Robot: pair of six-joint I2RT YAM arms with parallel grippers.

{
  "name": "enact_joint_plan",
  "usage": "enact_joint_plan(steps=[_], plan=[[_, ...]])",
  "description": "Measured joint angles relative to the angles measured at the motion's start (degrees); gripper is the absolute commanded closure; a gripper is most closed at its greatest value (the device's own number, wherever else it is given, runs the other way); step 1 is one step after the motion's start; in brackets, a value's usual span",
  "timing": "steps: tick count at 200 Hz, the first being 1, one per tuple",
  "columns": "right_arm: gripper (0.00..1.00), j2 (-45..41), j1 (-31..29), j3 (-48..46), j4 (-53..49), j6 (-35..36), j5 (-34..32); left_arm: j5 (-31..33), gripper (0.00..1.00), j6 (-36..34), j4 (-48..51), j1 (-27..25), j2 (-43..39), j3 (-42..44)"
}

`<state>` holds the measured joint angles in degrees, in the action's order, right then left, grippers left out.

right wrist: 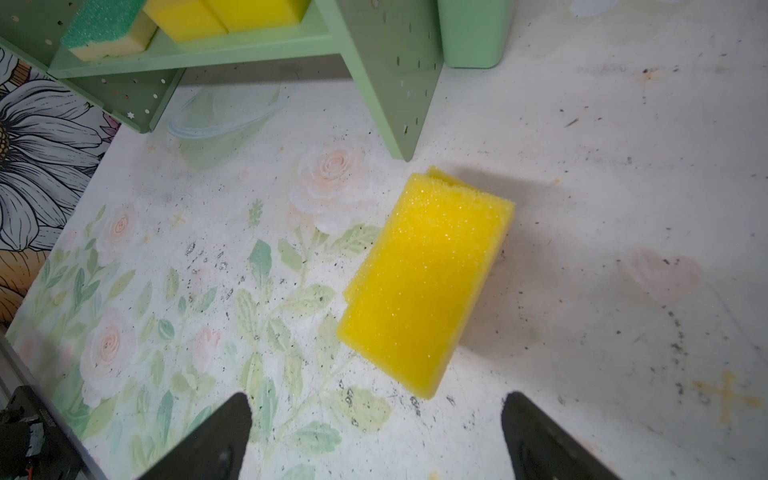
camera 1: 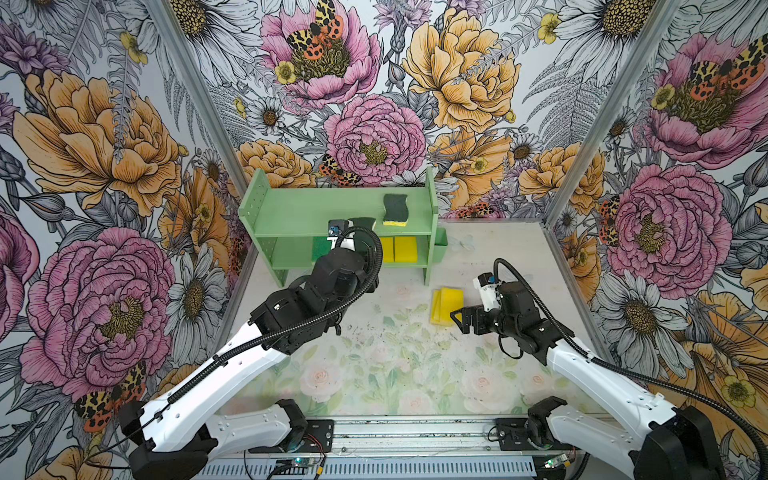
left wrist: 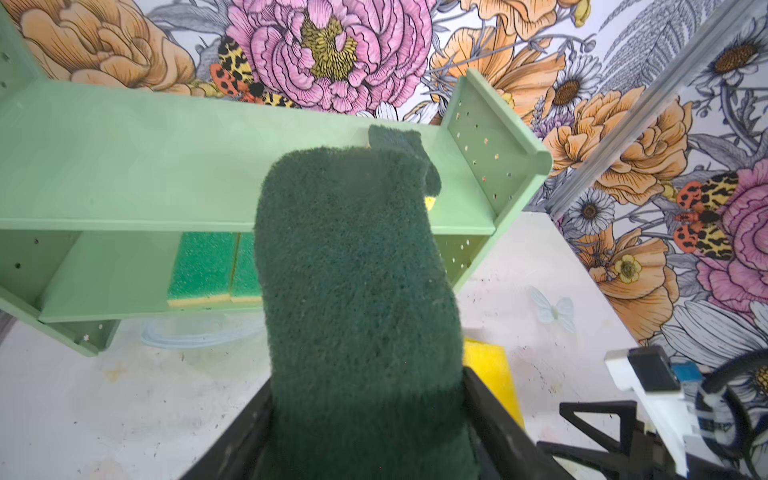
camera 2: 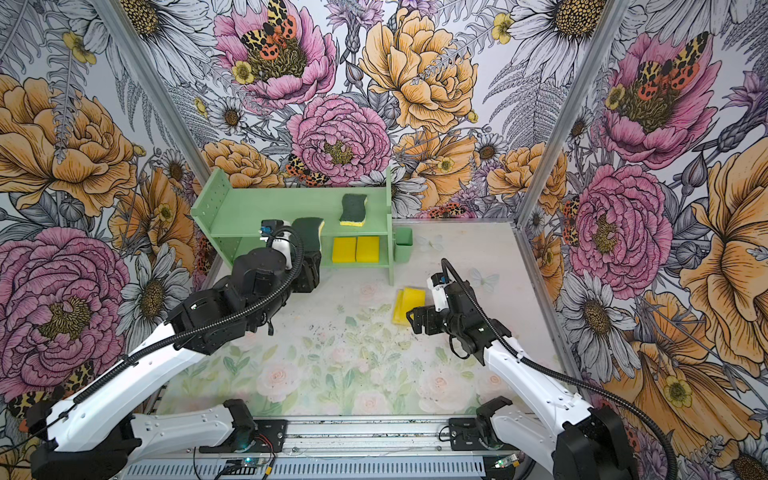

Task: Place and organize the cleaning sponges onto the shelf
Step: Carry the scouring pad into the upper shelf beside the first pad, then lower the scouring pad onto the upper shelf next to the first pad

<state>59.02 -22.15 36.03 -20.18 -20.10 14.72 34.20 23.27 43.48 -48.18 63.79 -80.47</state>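
Dark-green-topped sponge point(left wrist: 353, 270), pinched across its width in left gripper point(left wrist: 368, 390), far end apparently over top tier of shelf point(camera 1: 299, 208). Light, soft, springy. Right gripper point(right wrist: 376, 411) spread wide, empty, above yellow sponge point(right wrist: 424, 282) on table point(right wrist: 623, 166); best taken across narrow sides

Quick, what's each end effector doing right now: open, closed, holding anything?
Left end effector: closed on the dark green sponge, at the upper tier of the shelf.
Right end effector: open, empty, near the yellow sponge.

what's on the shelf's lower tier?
Two yellow sponges; further left, two bright-green-topped sponges. In both top views the left arm and its dark-green sponge cover the middle of the lower tier.
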Motion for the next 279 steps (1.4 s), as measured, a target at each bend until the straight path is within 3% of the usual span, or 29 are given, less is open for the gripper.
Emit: enact_joint_plan(steps=[55, 93, 153, 279], plan=[[0.04, 0.31, 0.0, 0.02, 0.0, 0.0, 0.0, -6.08, 0.35, -7.08, -0.44, 12.39, 10.64, -10.62], [0.04, 0.74, 0.0, 0.0, -0.2, 0.0, 0.0, -11.02, 0.35, -9.55, -0.74, 17.33, 19.91, -14.86], [0.04, 0.74, 0.0, 0.0, -0.2, 0.09, 0.0, -15.67, 0.35, -10.25, -0.94, 18.75, 29.0, -20.13], [0.04, 0.72, 0.02, 0.0, -0.2, 0.2, 0.0, -17.11, 0.34, -9.94, -1.46, 19.8, 34.38, -21.97]])
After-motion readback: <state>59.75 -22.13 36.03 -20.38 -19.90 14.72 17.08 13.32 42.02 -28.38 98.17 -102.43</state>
